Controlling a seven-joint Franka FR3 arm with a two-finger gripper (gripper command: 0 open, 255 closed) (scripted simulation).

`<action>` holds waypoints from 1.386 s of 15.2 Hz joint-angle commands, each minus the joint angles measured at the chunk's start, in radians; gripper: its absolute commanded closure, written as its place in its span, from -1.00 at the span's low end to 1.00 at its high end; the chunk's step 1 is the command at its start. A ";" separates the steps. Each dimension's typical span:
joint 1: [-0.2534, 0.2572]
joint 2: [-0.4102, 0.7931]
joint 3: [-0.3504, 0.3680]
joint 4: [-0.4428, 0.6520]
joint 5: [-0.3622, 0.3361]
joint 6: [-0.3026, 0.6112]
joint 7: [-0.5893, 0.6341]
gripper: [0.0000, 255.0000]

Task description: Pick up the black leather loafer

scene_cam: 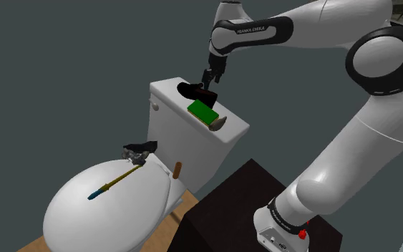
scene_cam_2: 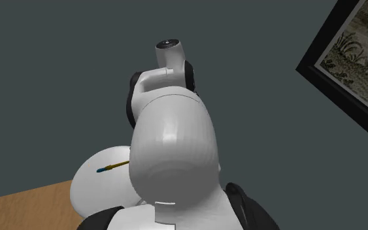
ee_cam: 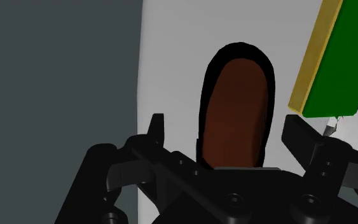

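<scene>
A black loafer (scene_cam: 192, 91) with a brown lining (ee_cam: 234, 108) lies on the white toilet tank lid (scene_cam: 237, 129). My black gripper (scene_cam: 212, 77) hangs just above its heel end, pointing down. In the wrist view the gripper (ee_cam: 227, 130) is open, one fingertip (ee_cam: 156, 126) on each side of the shoe, with a gap between each finger and the shoe. A green block with a yellow edge (ee_cam: 339, 57) lies close beside the loafer, near one finger.
The green block (scene_cam: 203, 111) and a small beige thing (scene_cam: 220, 123) share the tank lid. On the toilet seat lid (scene_cam: 99, 215) lie a blue and yellow pen (scene_cam: 114, 185), a dark object (scene_cam: 139, 150) and a brown stick (scene_cam: 177, 170). A grey wall stands behind.
</scene>
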State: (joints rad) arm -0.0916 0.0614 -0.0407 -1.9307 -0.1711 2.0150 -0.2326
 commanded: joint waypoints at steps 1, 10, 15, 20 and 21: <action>-0.006 0.080 -0.005 0.082 0.006 0.008 -0.010 -1.00; -0.010 0.142 -0.008 0.054 0.002 0.102 0.000 -1.00; -0.009 0.147 -0.007 0.063 0.003 0.098 0.001 1.00; -0.009 0.130 -0.007 0.046 0.002 0.097 0.002 1.00; -0.010 0.142 -0.008 0.054 0.002 0.102 0.000 1.00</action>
State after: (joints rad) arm -0.1003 0.1920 -0.0471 -1.8658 -0.1681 2.1087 -0.2325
